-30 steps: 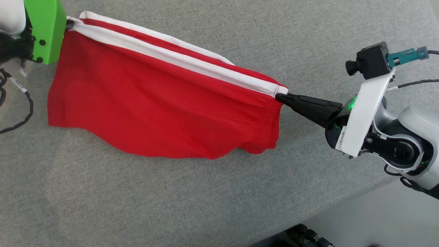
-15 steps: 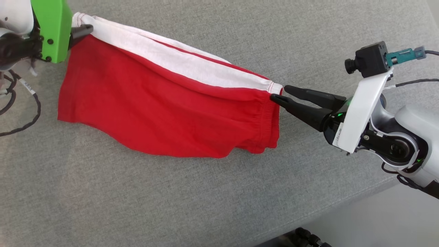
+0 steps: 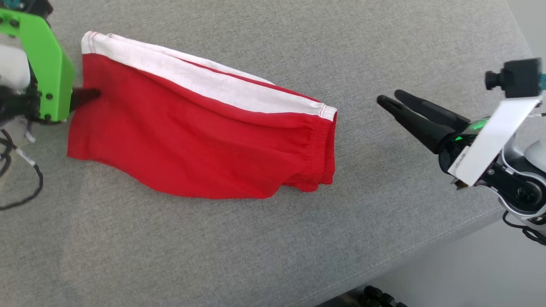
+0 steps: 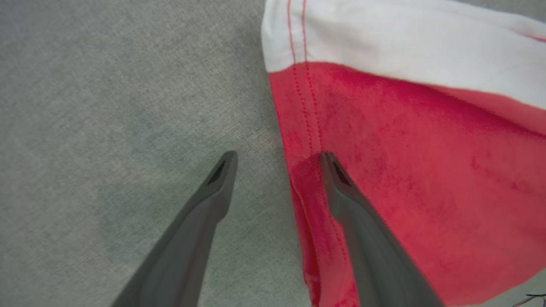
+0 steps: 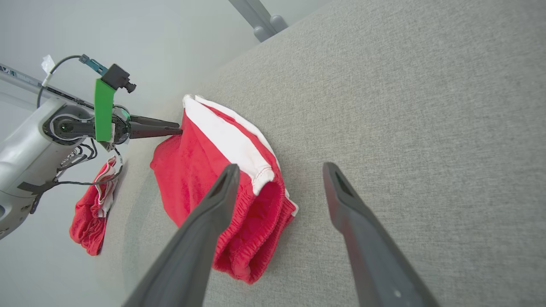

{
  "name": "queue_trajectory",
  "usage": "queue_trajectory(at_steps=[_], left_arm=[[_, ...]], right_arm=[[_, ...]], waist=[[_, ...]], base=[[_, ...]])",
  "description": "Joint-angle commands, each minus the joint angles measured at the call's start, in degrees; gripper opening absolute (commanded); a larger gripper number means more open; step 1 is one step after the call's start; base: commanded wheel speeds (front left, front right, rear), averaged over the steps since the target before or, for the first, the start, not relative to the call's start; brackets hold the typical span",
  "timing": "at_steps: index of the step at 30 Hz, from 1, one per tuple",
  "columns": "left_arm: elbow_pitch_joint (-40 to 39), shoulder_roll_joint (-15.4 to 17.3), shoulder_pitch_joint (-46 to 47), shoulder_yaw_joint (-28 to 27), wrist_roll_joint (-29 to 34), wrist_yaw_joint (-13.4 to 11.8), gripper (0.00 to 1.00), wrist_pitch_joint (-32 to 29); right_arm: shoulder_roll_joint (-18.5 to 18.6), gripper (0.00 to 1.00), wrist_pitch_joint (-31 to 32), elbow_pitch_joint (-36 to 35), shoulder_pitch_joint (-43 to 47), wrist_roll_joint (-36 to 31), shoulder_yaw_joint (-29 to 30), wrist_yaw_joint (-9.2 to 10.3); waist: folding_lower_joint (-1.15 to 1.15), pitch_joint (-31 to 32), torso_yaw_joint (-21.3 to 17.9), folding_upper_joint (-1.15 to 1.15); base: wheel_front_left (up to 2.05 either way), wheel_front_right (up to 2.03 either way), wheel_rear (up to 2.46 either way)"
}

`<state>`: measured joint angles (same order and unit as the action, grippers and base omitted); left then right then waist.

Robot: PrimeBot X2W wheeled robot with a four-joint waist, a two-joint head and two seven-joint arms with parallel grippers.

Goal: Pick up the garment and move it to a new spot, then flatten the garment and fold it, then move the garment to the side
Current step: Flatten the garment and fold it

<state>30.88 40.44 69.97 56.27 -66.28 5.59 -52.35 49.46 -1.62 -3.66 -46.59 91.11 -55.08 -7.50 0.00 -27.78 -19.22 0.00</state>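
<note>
The garment [image 3: 200, 145], red shorts with a white side stripe, lies folded on the grey cloth surface [image 3: 256, 256], its waistband toward the right. My left gripper [image 3: 91, 93], under a green mount, sits at the garment's left hem. In the left wrist view that gripper [image 4: 277, 157] is open, with one finger over the red cloth [image 4: 426, 170] and the other over bare surface. My right gripper [image 3: 390, 96] is open and stands clear of the waistband, off to the right. The right wrist view has this gripper [image 5: 281, 167] open above the waistband end [image 5: 256, 213], holding nothing.
The surface's front edge [image 3: 426, 251] runs diagonally at the lower right, with pale floor beyond. Black cables [image 3: 25, 196] hang at the far left. Another red garment [image 5: 91, 213] lies past the surface's edge beneath the left arm [image 5: 34, 136].
Both grippers opened and let go of the garment, which settled flat on the surface. The right gripper drew back to the right; the left gripper dropped from the top corner to mid-hem.
</note>
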Motion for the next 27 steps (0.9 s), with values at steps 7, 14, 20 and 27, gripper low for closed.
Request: queue_trajectory(at_steps=[7, 14, 20, 27], left_arm=[[-1.55, -1.45, -5.50, -0.91, -4.47, -0.40, 1.00, 0.95], [-1.50, -1.14, -6.61, -1.15, -4.67, -0.88, 0.00, 1.87], [-1.11, -1.84, -8.54, -1.30, -5.78, -1.23, 0.00, 2.88], [-2.71, -1.33, -12.26, -0.01, -7.19, -3.37, 0.00, 0.49]], right_arm=[[2.32, 1.00, -3.13, -1.35, 3.74, 1.09, 1.54, 0.02], [2.62, 1.00, -3.57, -1.20, 5.59, 1.55, 1.45, 0.02], [2.97, 1.00, -2.94, -0.09, 6.74, 1.00, 0.84, 0.02], [3.21, 1.00, -1.57, 1.14, 7.70, 0.81, -0.14, 0.02]], waist=[[0.00, 0.57, -0.92, 0.00], [0.00, 2.98, 0.12, 0.00], [0.00, 6.95, 3.13, 0.00], [0.00, 12.22, 6.59, 0.00]], base=[[0.00, 0.00, 0.00], [0.00, 0.00, 0.00], [0.00, 0.00, 0.00], [0.00, 0.00, 0.00]])
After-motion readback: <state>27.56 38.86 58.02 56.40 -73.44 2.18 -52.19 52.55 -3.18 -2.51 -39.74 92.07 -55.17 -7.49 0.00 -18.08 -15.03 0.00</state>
